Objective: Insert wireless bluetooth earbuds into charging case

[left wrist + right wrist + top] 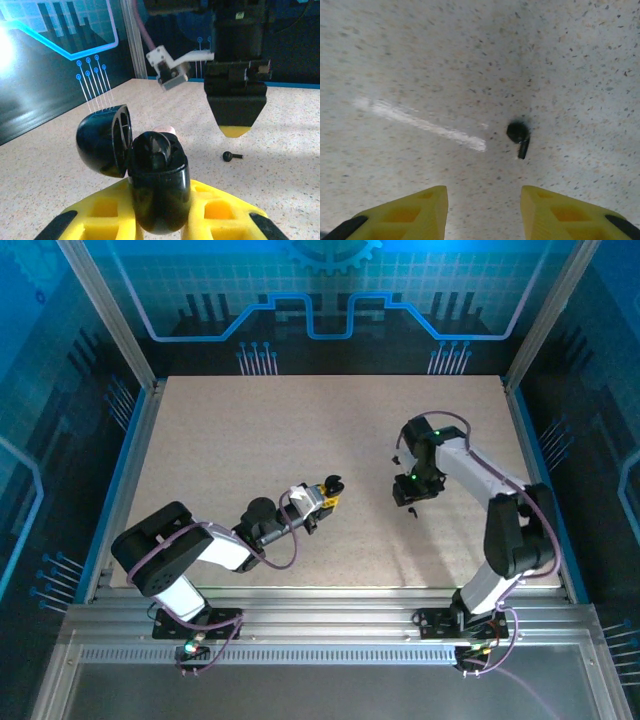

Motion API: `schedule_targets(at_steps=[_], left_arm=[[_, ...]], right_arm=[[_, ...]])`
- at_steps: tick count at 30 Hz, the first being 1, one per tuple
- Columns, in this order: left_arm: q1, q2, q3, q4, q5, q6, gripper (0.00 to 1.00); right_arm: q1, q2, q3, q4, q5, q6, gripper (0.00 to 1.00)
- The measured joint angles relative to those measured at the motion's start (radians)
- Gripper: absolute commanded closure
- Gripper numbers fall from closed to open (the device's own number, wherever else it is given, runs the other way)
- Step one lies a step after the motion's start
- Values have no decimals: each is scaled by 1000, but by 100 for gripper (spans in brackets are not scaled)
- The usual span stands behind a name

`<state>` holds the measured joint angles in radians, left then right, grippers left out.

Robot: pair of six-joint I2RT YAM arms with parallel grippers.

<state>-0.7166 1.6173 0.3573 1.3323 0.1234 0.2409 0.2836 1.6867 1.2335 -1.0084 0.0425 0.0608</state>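
My left gripper (159, 192) is shut on the charging case (159, 192), a glossy black shell held upright between the yellow fingers (95, 215) with its lid (102, 140) swung open to the left. A dark rounded shape sits in the case's mouth; I cannot tell what it is. In the top view the case (335, 483) is mid-table at the left gripper (325, 497). One black earbud (519, 135) lies on the table just ahead of my right gripper (484, 192), which hovers open with nothing between its fingers. The same earbud (231, 156) lies below the right gripper (235, 120).
The speckled beige table (300, 420) is bordered by aluminium rails and blue-lit walls. A white streak (420, 122) marks the surface left of the earbud. The two grippers (412, 498) are about a hand's width apart.
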Motion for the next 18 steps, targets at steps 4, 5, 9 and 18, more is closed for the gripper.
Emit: schedule_targets(at_steps=[4, 5, 9, 18], left_arm=[[0, -3, 0, -12, -1, 3, 88], [0, -4, 0, -16, -3, 3, 88], [0, -5, 0, -27, -7, 5, 88], [0, -5, 0, -45, -8, 6, 88]], right_arm=[[-8, 90, 31, -8, 50, -38, 59], [-10, 108, 35, -8, 58, -44, 59], [-12, 166, 47, -8, 76, -62, 60], [-12, 216, 66, -8, 78, -74, 61]])
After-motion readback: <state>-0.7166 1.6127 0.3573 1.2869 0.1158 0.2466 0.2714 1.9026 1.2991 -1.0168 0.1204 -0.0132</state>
